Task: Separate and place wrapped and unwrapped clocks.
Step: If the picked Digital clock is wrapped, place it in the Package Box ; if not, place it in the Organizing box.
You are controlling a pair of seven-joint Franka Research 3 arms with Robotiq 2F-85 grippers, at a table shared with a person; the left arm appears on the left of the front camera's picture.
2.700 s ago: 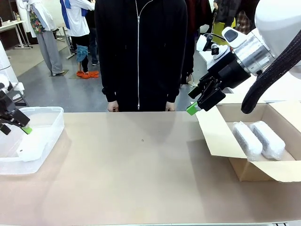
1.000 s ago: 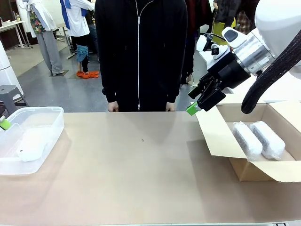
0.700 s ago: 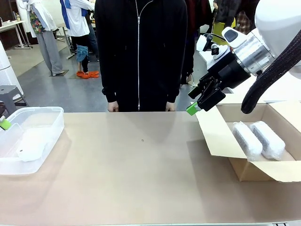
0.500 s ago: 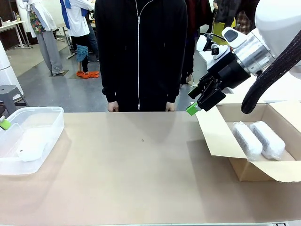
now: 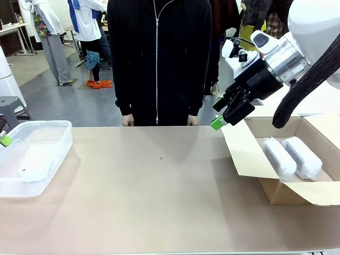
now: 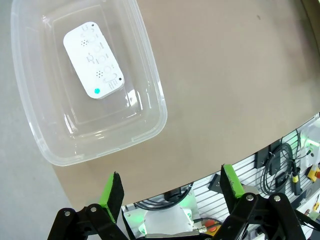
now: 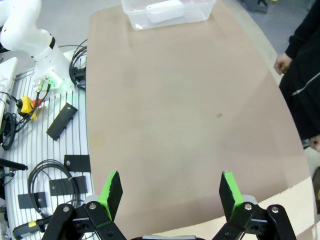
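Inside clear tub (image 6: 150, 75), bare white device (image 6: 93, 60), rounded corners

Brown matte table top (image 5: 159, 186), bare across the middle, one small dark speck (image 5: 161, 158) near centre. Beyond its far edge, grey floor (image 5: 69, 101), smooth, slight sheen. Person in black zipped jacket (image 5: 156, 58) stands at far side, centre. Orange shoes (image 5: 99, 83) on floor behind, left. Grey stool (image 5: 9, 106) at far left. White table (image 5: 13, 29) far back left. Below table's near edge, white slotted panel (image 7: 45, 150) with black cables (image 7: 50, 172) and a yellow box with red button (image 7: 26, 106). Even, diffuse indoor light; soft shadows.
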